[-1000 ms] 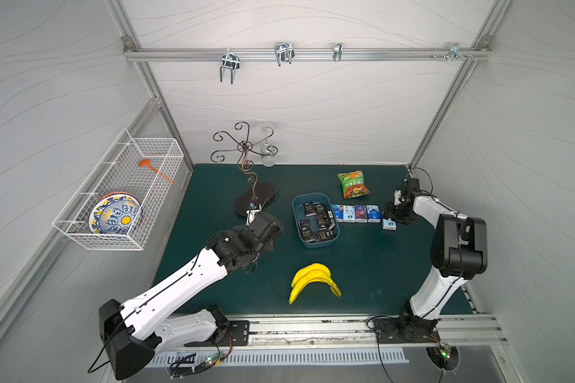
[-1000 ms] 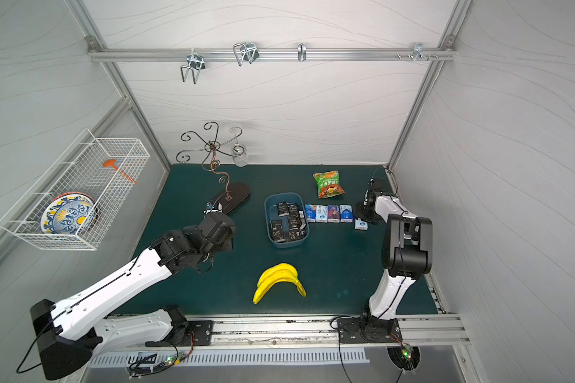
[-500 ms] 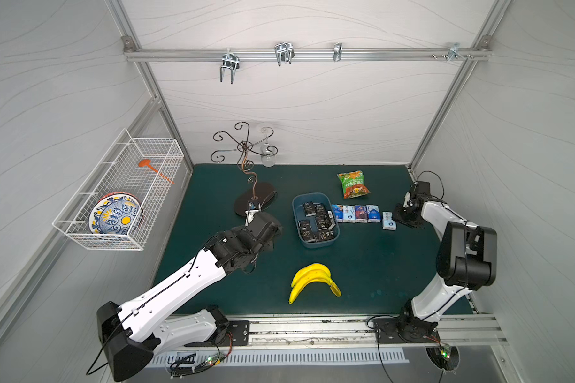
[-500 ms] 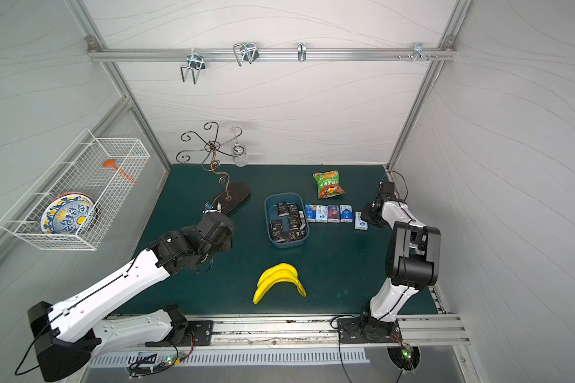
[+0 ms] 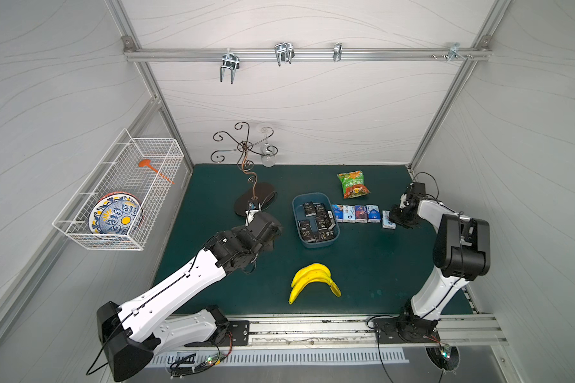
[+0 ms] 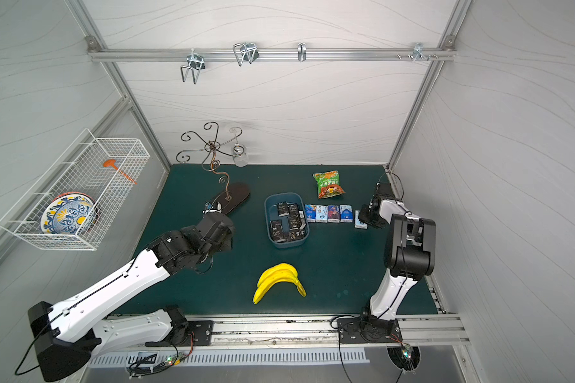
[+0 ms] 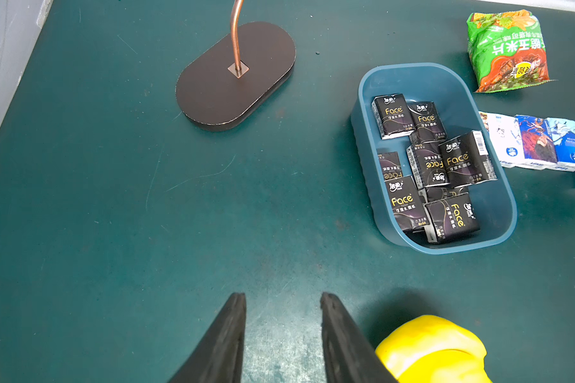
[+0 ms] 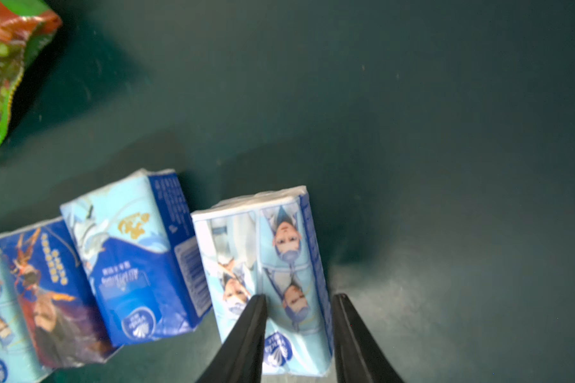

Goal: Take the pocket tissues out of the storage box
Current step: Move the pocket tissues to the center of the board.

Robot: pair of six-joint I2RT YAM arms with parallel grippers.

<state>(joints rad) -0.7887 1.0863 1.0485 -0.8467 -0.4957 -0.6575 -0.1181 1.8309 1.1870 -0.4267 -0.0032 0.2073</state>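
Compared with a second earlier, the right arm (image 5: pixel 458 245) has shifted slightly toward the right edge of both top views. The left arm (image 5: pixel 196 275), the packs, the box and the bananas (image 5: pixel 312 282) lie as they did.

The pocket tissues are in two groups. The black packs (image 5: pixel 316 220) lie jumbled in the storage box (image 5: pixel 294 212) at mid-frame, their long axes pointing various ways. The box's own long axis runs up and down the frame, its lower end leaning a little right. Just right of the box, four blue-and-white packs (image 5: pixel 355 213) form a left-to-right row on the green surface (image 5: pixel 379 265), each with its long axis running up the frame. The fifth pack (image 5: pixel 388 220) lies a small gap further right and slightly lower, pointing the same way. The snack bag (image 5: pixel 353 184) sits above the row.

The right claw (image 8: pixel 298 300) is partly open over the near end of that fifth pack. One finger (image 8: pixel 249 331) crosses its printed face and the other lies just past its long edge, with no grip visible. The pack's long axis runs along the fingers.

The left claw (image 7: pixel 283 296) is parted and empty over bare surface, left of the box.
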